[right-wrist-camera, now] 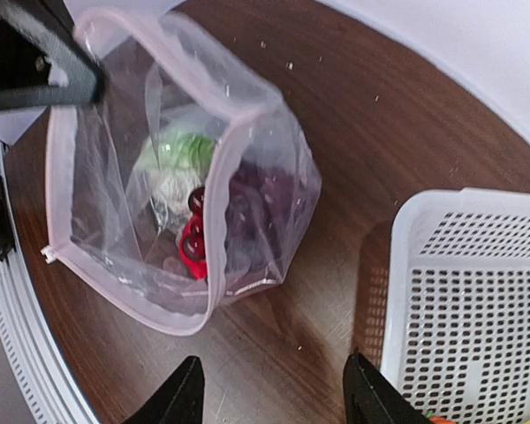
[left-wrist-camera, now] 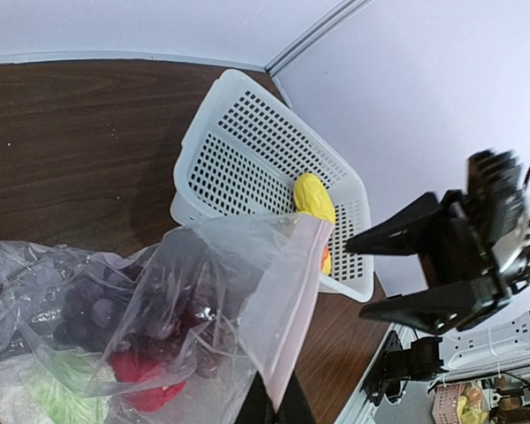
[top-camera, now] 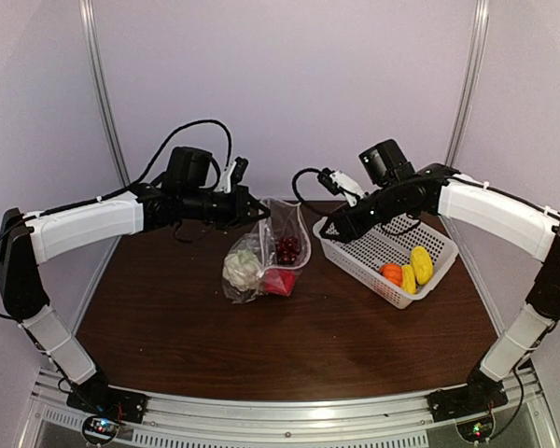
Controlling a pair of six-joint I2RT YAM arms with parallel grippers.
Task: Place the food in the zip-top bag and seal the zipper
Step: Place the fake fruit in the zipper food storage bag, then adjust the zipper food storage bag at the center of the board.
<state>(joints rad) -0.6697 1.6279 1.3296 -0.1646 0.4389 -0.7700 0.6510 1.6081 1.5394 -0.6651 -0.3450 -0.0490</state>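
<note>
The clear zip-top bag [top-camera: 266, 252] stands on the table with its mouth held up and open. My left gripper [top-camera: 252, 210] is shut on the mouth edge with the zipper strip [left-wrist-camera: 287, 318]; its fingertips [left-wrist-camera: 278, 408] pinch the plastic. Inside the bag are the white cauliflower [top-camera: 243, 269], the dark grape bunch [top-camera: 287, 248] and the red pepper [top-camera: 278, 280]. My right gripper [top-camera: 331, 229] is open and empty between bag and basket; in its wrist view the gripper [right-wrist-camera: 274, 397] hovers over bare table beside the bag [right-wrist-camera: 177, 194]. The orange piece [top-camera: 390, 273] and two yellow pieces [top-camera: 421, 264] lie in the basket.
The white mesh basket [top-camera: 373, 245] sits right of the bag, and it also shows in the left wrist view [left-wrist-camera: 247, 150] and the right wrist view [right-wrist-camera: 468, 291]. The brown table [top-camera: 168, 317] ends at a metal rail in front; walls close behind.
</note>
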